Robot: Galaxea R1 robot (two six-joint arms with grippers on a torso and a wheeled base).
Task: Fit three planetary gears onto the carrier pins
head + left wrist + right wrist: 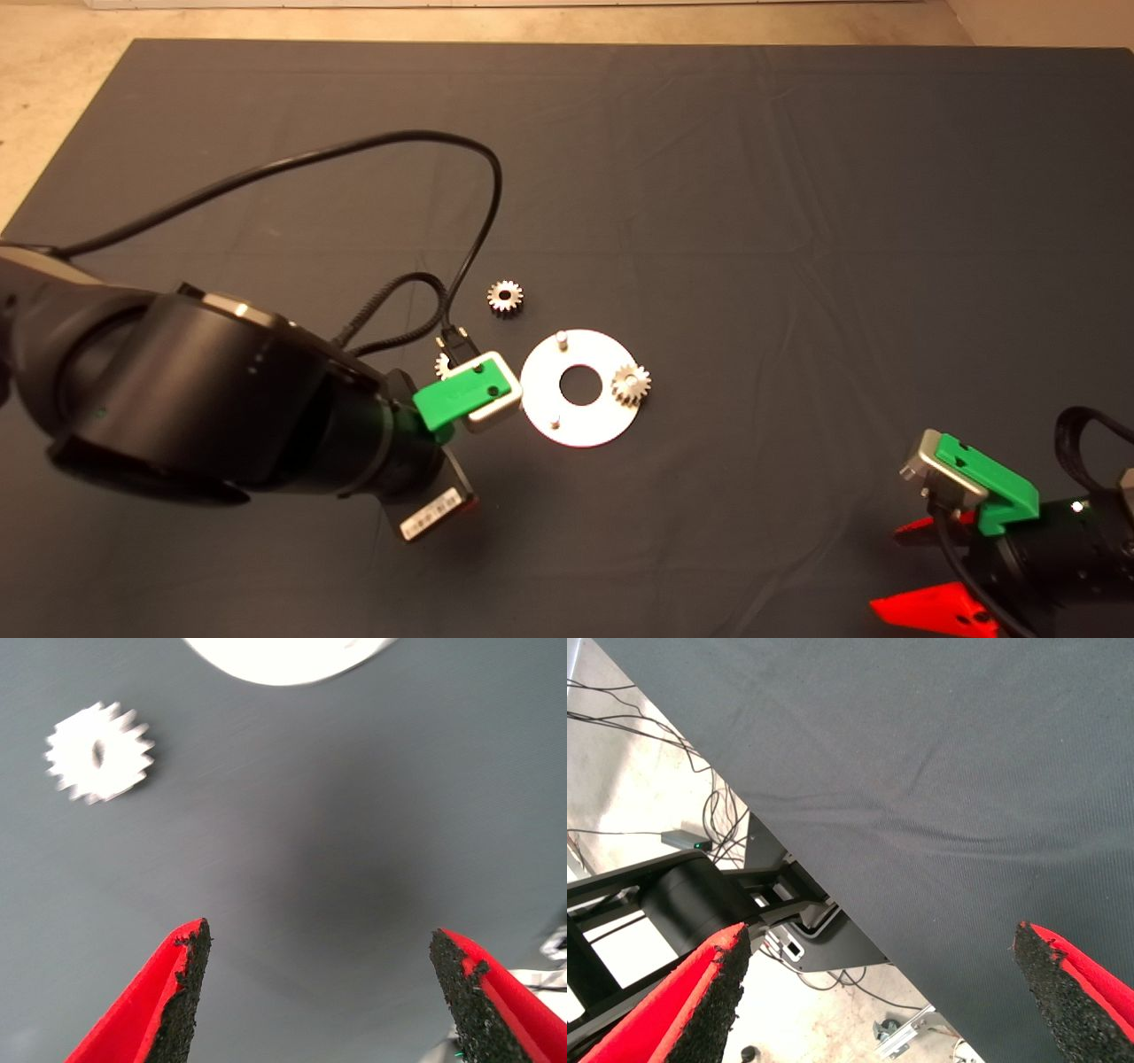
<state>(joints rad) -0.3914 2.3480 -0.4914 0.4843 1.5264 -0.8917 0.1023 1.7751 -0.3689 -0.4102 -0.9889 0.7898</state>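
Observation:
A flat pale disc (580, 416) lies mid-mat with two bare carrier pins (561, 338) (555, 423). One planetary gear (632, 385) sits on the disc's right side, hiding the third pin. A second gear (505, 296) lies loose on the mat beyond the disc. A third gear (441, 364) lies left of the disc, mostly hidden by my left wrist; it also shows in the left wrist view (99, 751), next to the disc's edge (283, 656). My left gripper (465, 399) (323, 992) hovers over the mat beside this gear, open and empty. My right gripper (904, 571) (877, 992) waits open at the lower right.
A black cable (478, 177) loops from the left arm over the mat behind the gears. The right wrist view shows the mat's edge (771, 833), with floor cables and a black frame (691, 895) below it.

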